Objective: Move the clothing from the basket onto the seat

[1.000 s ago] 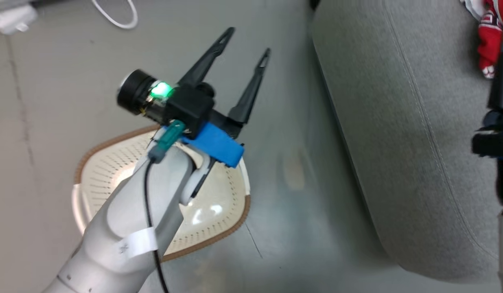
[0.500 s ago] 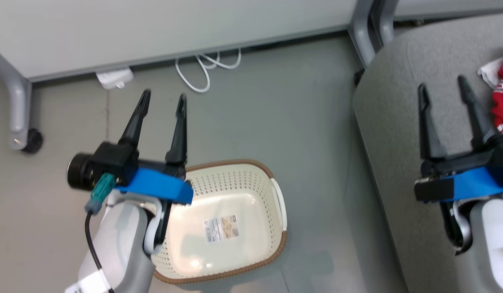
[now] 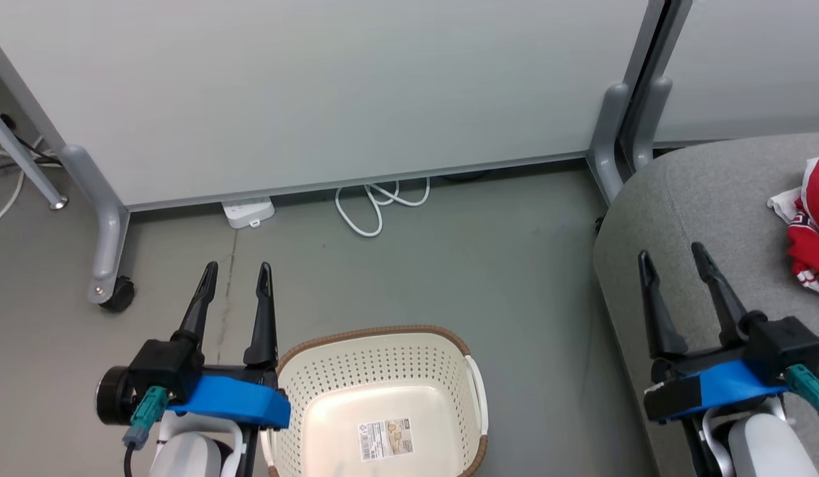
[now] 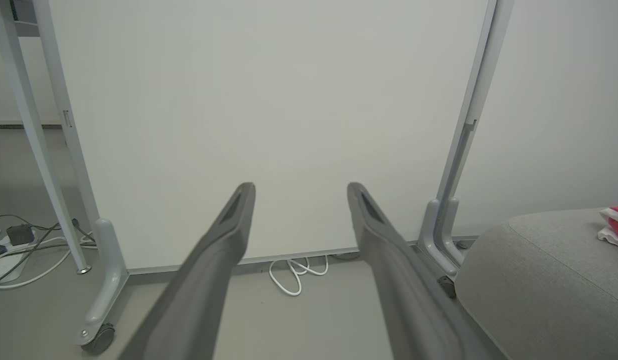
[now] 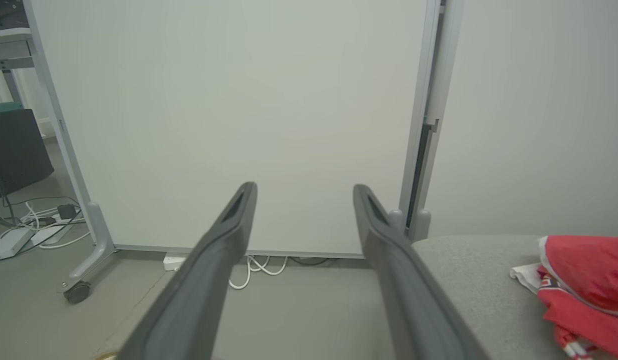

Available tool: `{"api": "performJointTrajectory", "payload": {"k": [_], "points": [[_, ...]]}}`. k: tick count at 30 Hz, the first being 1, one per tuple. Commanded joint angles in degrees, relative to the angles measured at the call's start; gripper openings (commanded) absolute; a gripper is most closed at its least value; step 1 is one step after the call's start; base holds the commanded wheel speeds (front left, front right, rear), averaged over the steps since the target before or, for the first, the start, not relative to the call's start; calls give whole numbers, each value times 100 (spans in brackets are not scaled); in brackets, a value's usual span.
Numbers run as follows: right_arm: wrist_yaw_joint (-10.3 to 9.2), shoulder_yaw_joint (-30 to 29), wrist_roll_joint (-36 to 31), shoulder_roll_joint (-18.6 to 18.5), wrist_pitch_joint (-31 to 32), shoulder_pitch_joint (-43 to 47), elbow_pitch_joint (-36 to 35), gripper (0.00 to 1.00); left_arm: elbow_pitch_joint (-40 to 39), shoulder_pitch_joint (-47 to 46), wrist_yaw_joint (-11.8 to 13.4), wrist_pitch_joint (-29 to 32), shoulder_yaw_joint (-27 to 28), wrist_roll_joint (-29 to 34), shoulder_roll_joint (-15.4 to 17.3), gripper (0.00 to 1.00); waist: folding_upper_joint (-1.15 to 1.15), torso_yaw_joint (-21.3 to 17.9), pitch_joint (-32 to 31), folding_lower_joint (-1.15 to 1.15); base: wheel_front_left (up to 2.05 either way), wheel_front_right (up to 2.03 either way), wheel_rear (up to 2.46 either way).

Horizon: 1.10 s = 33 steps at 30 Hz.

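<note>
The cream basket (image 3: 472, 391) with its brown rim stands on the floor at the bottom centre of the head view, holding nothing but a paper label (image 3: 385, 438). The red clothing (image 3: 810, 232) with white trim lies on the grey seat (image 3: 701, 212) at the right edge; it also shows in the right wrist view (image 5: 584, 280) and the left wrist view (image 4: 616, 222). My left gripper (image 3: 236, 271) is open, just left of the basket. My right gripper (image 3: 671, 255) is open over the seat's left part, apart from the clothing. Nothing is between either pair of fingers.
A white partition panel (image 3: 317, 93) on grey wheeled legs (image 3: 108, 252) stands behind the basket. A looped white cable (image 3: 376, 205) and a white power block (image 3: 249, 212) lie at its foot. More cables (image 4: 19, 250) trail at the far left.
The head camera has tilted up, so the partition has come into view and the basket sits lower. Both arms are still moving, side by side, fingers pointing forward and still open.
</note>
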Motion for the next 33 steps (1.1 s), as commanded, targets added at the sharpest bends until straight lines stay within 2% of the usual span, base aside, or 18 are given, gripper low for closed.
{"api": "performJointTrajectory", "payload": {"k": [1,7,17,33], "points": [[1,2,37,33,-2,178,37,100,-30,127,-22,-25,69,25,-21,100,0,48,-176,1,0,0,0],[1,27,103,120,-2,474,113,100,-22,435,-69,-25,220,16,-35,100,0,113,-364,1,0,0,0],[1,57,188,209,-2,686,261,100,82,607,-96,-25,143,-139,-38,100,0,245,-447,1,0,0,0],[1,48,175,260,-2,666,278,100,149,568,-30,-25,116,-84,-38,100,0,285,-489,1,0,0,0]]}}
